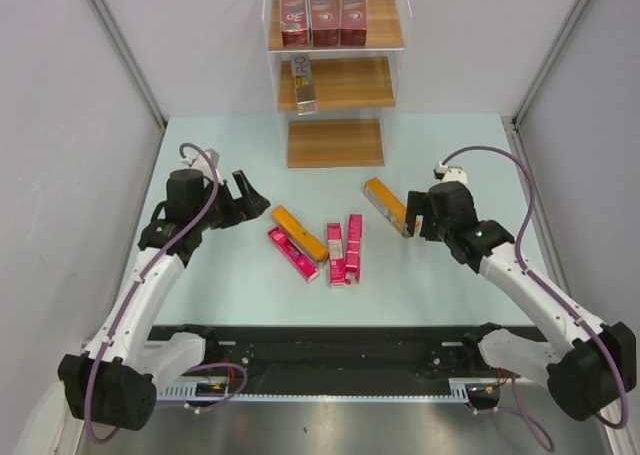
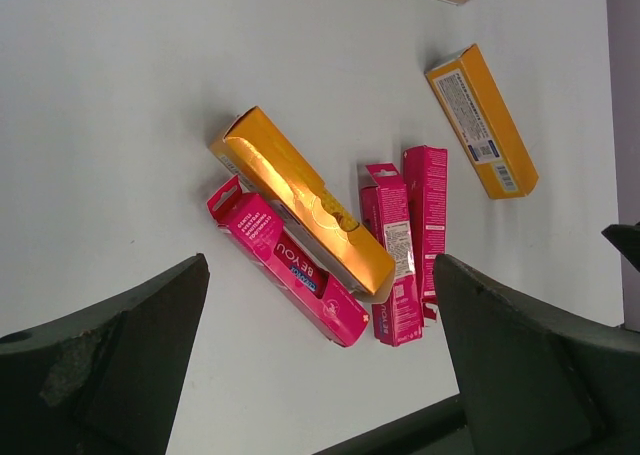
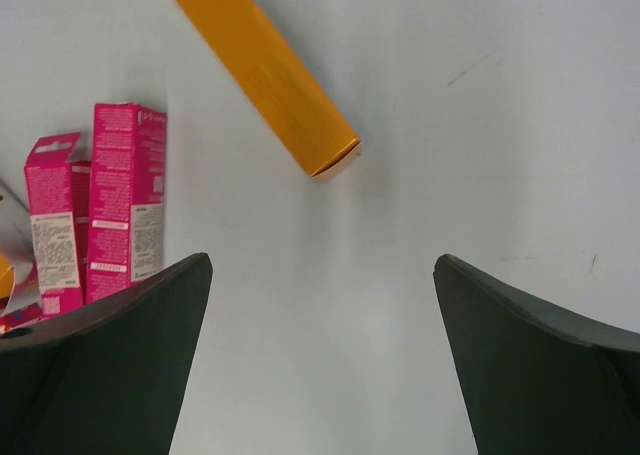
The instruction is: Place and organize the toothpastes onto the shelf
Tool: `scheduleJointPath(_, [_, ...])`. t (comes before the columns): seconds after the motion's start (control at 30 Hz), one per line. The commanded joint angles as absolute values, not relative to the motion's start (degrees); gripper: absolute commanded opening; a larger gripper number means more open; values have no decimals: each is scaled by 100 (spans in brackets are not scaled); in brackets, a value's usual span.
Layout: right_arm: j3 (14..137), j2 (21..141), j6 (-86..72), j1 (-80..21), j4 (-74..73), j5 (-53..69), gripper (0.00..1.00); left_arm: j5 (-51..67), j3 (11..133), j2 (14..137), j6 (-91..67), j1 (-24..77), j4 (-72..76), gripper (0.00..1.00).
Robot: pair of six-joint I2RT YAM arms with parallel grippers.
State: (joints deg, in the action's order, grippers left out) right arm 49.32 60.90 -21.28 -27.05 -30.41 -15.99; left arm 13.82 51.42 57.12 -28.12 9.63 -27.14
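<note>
Toothpastes (image 1: 335, 255): nine cartons; five lie near the middle of the tabletop (image 1: 220, 275), four are on the shelf (image 1: 336, 142) at its far edge.
Hidden or cut off: the shelf's top runs out of the overhead view. The print on the middle-tier carton (image 1: 304, 85) is hard to read. In the right wrist view the right orange carton (image 3: 262, 70) is cut by the upper border, and the pink pair (image 3: 128, 195) is partly behind a finger (image 3: 110, 355).
Shelf contents: three dark red cartons (image 1: 323, 13) lying flat, side by side on the top board; the middle-tier carton sits at the left end of its board.
Left gripper (image 1: 245, 197): jaws wide apart, holding nothing, over the tabletop left of the loose cartons.
Right gripper (image 1: 412, 217): jaws wide apart, holding nothing; the right orange carton's near end lies just beyond its fingertips.
Long axes: the centre orange carton (image 1: 299, 233) and the slanted pink carton (image 1: 293, 254) touch and run parallel, far-left to near-right. The pink pair runs far to near, side by side. The right orange carton runs far-left to near-right.
</note>
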Motion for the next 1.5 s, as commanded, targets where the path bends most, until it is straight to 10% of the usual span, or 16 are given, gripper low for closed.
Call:
scheduleJointPath(0.0, [4904, 6415, -1811, -2225, -2444, -1005, 100, 1468, 5133, 5766, -2865, 1002, -2531, 100])
scheduleJointPath(1.23, [5634, 9589, -1459, -1969, -1011, -747, 99, 1538, 5247, 6047, -2733, 1011, -2681, 100])
scheduleJointPath(1.33, [5634, 9659, -1485, -1969, -914, -669, 94, 1538, 5221, 6056, -2733, 1011, -2672, 100])
scheduleJointPath(1.47, [5634, 9764, -1485, -1977, -800, -387, 54, 1538, 5221, 6021, -2725, 1011, -2681, 100])
